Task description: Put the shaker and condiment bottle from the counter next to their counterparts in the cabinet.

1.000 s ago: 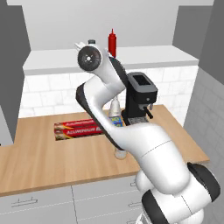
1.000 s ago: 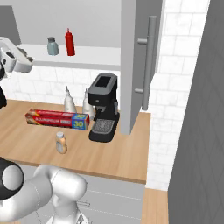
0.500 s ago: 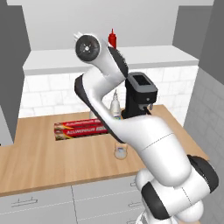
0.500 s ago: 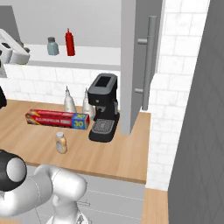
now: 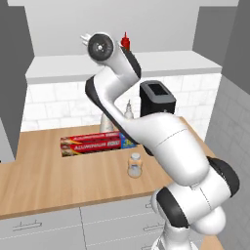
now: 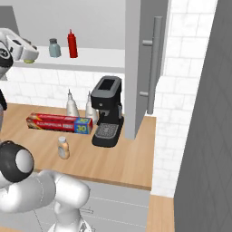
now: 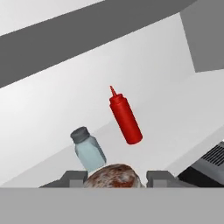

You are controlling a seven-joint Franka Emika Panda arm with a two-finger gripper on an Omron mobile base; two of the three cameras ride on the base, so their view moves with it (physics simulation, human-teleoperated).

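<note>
Hand view: we see our gripper (image 7: 114, 178) clamped on the shaker (image 7: 114, 176), just in front of the grey-blue shaker (image 7: 89, 151); condiment bottle (image 5: 134, 165) stands on the counter (image 5: 44, 178).

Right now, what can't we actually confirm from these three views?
- Shaker body: in the hand view the grey band cuts it below the cap; right base view shows an olive bit under the hand.
- Fingers: only stubs show, contact with the shaker unreadable.
- Grey-blue shaker: hidden behind the arm in the left base view.
- Condiment bottle: too small to read any label.
- Cabinet: left end cut off in the hand view.
</note>
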